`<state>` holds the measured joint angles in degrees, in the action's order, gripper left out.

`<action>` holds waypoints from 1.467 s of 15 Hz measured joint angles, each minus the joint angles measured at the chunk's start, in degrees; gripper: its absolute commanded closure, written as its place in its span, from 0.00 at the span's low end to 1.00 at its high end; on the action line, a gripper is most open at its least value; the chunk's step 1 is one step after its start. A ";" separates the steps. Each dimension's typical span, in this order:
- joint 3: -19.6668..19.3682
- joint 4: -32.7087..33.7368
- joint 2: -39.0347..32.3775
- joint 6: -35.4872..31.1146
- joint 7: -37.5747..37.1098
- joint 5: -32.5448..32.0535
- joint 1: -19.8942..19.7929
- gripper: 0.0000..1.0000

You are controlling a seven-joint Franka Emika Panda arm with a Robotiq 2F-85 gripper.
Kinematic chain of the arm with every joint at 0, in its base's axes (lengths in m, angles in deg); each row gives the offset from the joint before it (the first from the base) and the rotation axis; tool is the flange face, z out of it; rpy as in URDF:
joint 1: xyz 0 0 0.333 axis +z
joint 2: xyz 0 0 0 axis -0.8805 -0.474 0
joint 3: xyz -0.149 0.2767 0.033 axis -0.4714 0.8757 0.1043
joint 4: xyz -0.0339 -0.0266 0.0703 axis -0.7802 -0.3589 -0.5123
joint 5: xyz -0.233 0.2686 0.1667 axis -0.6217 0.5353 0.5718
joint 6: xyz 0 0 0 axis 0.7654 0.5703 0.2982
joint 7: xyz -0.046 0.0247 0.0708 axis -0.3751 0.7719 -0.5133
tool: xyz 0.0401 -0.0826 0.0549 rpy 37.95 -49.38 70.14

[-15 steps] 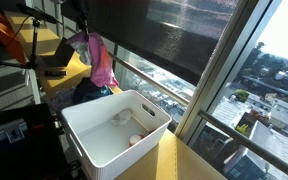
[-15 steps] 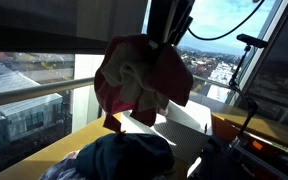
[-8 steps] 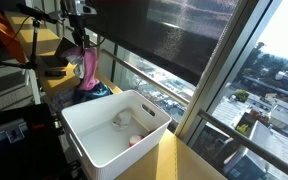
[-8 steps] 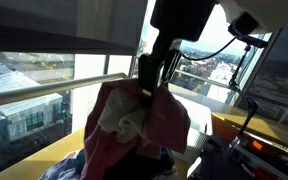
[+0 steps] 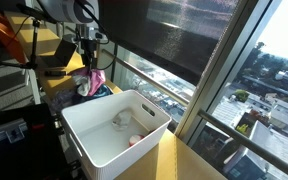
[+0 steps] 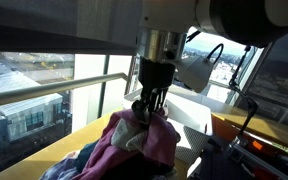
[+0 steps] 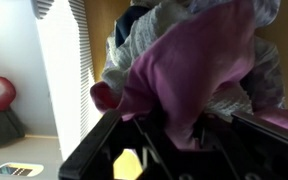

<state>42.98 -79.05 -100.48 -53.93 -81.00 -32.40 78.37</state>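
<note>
Single-arm scene, three views. One gripper (image 6: 149, 110) stands vertically over a heap of clothing. Its two fingers (image 6: 142, 108) are drawn nearly together and pinch a fold of the one pink cloth (image 6: 162, 145). The wrist view shows the same grip from above, with the pink cloth (image 7: 194, 70) bunched against the dark finger bases.

The pink cloth is held at its top. Its lower part rests on one dark blue garment (image 5: 82, 93), which it touches. A paler, cream-grey patch shows in its folds just below the fingertips in an exterior view (image 6: 132, 125). Whether that patch belongs to the cloth or is a separate piece cannot be told.

Cloth and garment lie together partway along the one wooden desk (image 5: 179, 158), against its window-side edge.

One white bin (image 5: 79, 140) stands on the desk, just beside the heap and along the same edge. The bin holds two small items: one pale grey item (image 5: 120, 120) towards its back wall and one pinkish item (image 5: 135, 141) towards its window-side wall. The two lie apart.
</note>
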 measured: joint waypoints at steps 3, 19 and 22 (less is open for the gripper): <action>0.01 0.30 -2.05 0.00 -0.12 -0.07 2.14 0.43; -13.51 9.02 1.79 1.24 7.91 -0.45 -12.17 0.00; -15.53 9.01 -2.31 -0.68 8.41 -0.13 -14.81 0.00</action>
<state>27.45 -70.04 -102.80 -54.61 -72.59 -32.53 63.56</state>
